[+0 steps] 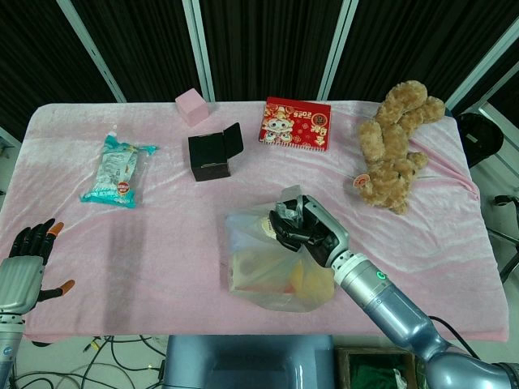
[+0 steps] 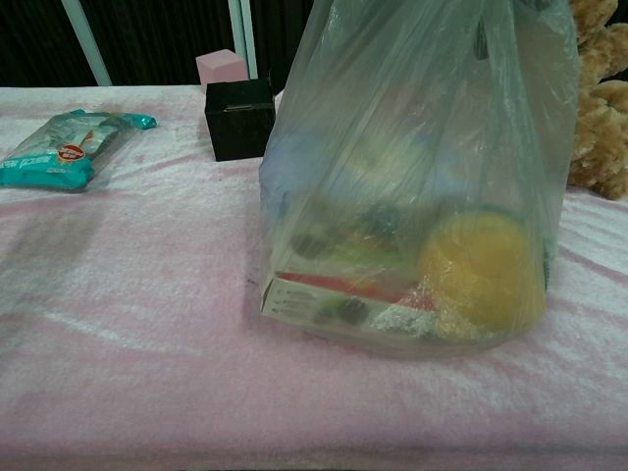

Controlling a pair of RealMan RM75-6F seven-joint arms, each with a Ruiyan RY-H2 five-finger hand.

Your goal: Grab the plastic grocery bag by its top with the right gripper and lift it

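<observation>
gripped the gathered top of the plastic grocery bag (image 1: 272, 263) with right hand (image 1: 306, 231) fingers closed around it. hung below those fingers, tilted, base near the pink surface (image 1: 162, 235). left hand (image 1: 23, 263) idle, fingers spread.

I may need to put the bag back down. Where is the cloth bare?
Bare: the front stretch between the left hand and the plastic bag, below the snack packet. Crowded: the back, with black box, red booklet and teddy bear.
</observation>
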